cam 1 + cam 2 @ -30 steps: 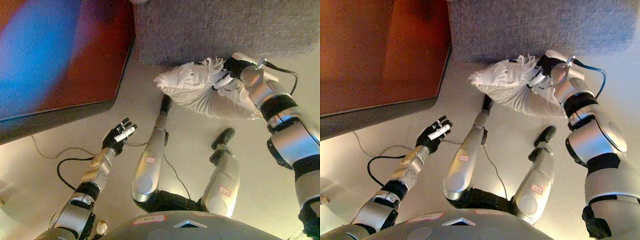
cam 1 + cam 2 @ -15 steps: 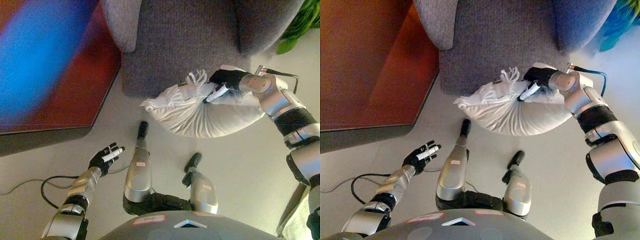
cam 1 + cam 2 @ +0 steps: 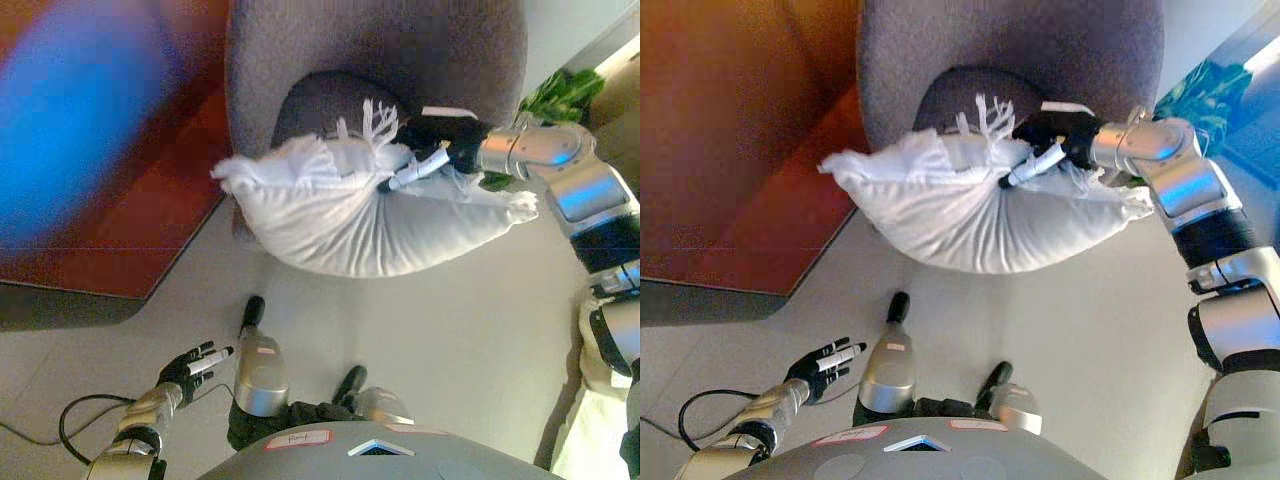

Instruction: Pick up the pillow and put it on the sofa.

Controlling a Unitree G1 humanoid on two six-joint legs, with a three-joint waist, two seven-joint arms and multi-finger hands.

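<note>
We see the right hand (image 3: pixel 437 140) with its fingers (image 3: pixel 415 169) curled into the top edge of the white fringed pillow (image 3: pixel 350 215), gripping it. The pillow hangs below and to the left of those fingers, off the floor (image 3: pixel 450 330), apparently overlapping the front of the grey sofa (image 3: pixel 375 50). The left hand (image 3: pixel 820 367) shows low, fingers spread open, holding nothing.
</note>
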